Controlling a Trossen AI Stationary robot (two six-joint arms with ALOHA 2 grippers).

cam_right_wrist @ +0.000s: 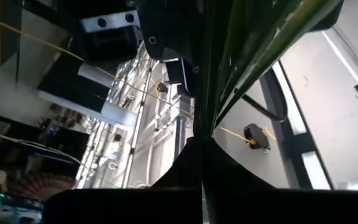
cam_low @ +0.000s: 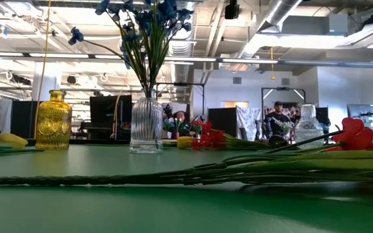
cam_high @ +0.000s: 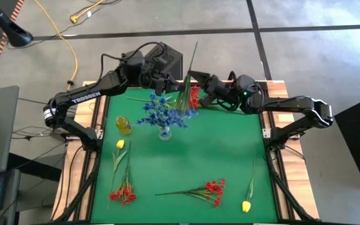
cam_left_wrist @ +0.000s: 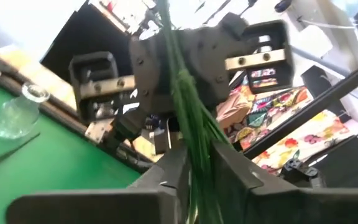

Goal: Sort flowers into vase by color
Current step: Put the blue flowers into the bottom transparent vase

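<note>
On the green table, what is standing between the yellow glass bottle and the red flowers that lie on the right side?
In the low view, the clear ribbed glass vase with blue flowers stands between the yellow glass bottle and the red flowers.

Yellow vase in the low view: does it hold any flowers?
No, the yellow vase stands empty; the blue flowers sit in the clear vase.

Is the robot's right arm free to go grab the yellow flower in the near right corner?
Probably not yet. The right claw is shut on a bunch of green stems at the table's far edge, beside the left claw. The yellow flower lies in the open on the green mat, with nothing on it.
</note>
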